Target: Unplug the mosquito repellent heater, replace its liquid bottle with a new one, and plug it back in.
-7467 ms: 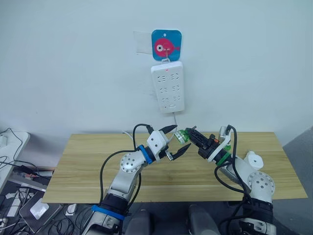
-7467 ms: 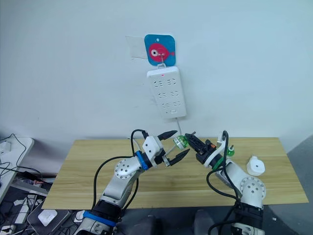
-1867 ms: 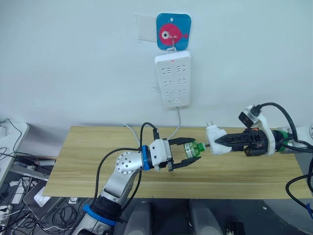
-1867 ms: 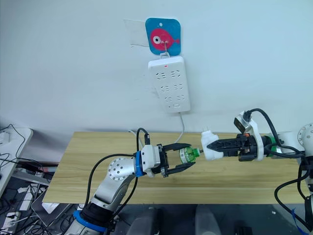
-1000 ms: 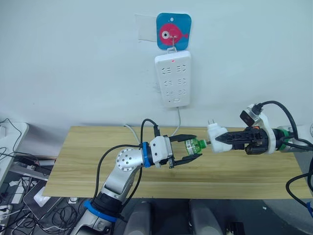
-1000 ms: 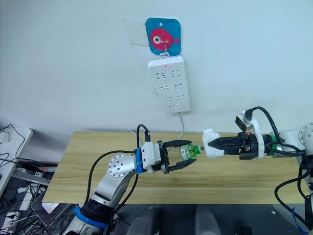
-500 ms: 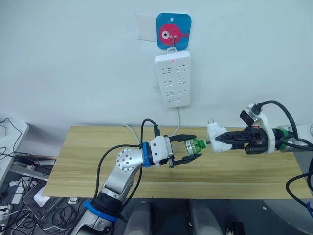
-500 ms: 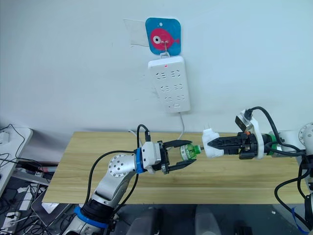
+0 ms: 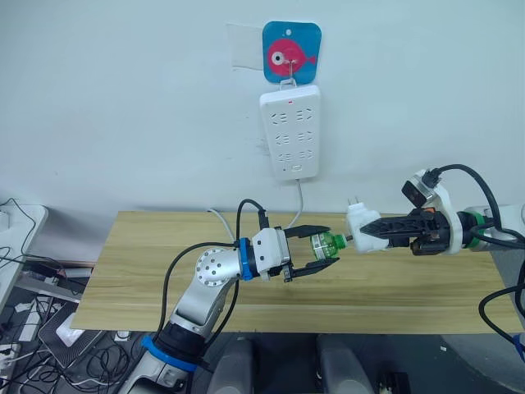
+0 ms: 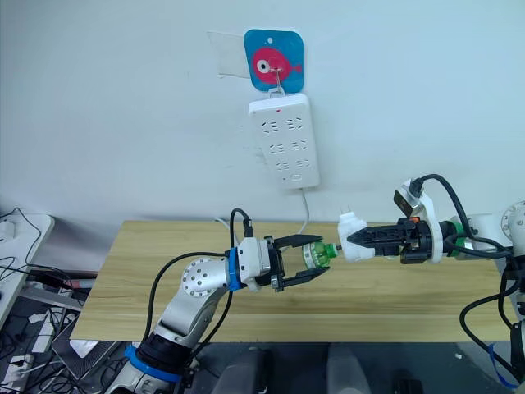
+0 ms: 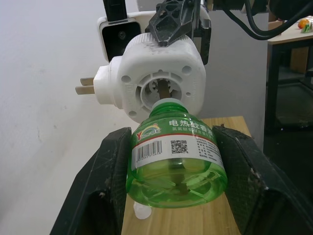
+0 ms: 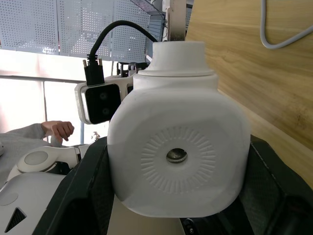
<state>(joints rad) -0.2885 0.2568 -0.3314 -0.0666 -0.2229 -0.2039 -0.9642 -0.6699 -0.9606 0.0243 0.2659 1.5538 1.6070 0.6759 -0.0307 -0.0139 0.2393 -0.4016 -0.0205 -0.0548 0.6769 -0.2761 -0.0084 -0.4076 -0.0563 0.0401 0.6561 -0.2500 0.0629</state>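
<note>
A small green liquid bottle (image 9: 323, 244) lies sideways in the air above the table, with my left gripper (image 9: 331, 245) shut on it. The left wrist view has the bottle (image 11: 176, 161) pressed between both black fingers (image 11: 105, 181), its white neck meeting the round opening of the mosquito repellent heater (image 11: 161, 73). My right gripper (image 9: 369, 233) is shut on that white heater (image 9: 358, 222), whose two metal prongs point up and to the left. In the right wrist view the heater's vent disc face (image 12: 178, 152) sits between the fingers.
A white power strip (image 9: 289, 133) hangs on the wall from a blue hook with a pink fish (image 9: 290, 52); its cable (image 9: 296, 205) drops onto the wooden table (image 9: 139, 271). A small white cap (image 11: 142, 211) lies on the table under the bottle.
Over the last two seconds my left gripper has held the bottle at the heater's opening. My right gripper with the heater has edged slightly upward in the last half second.
</note>
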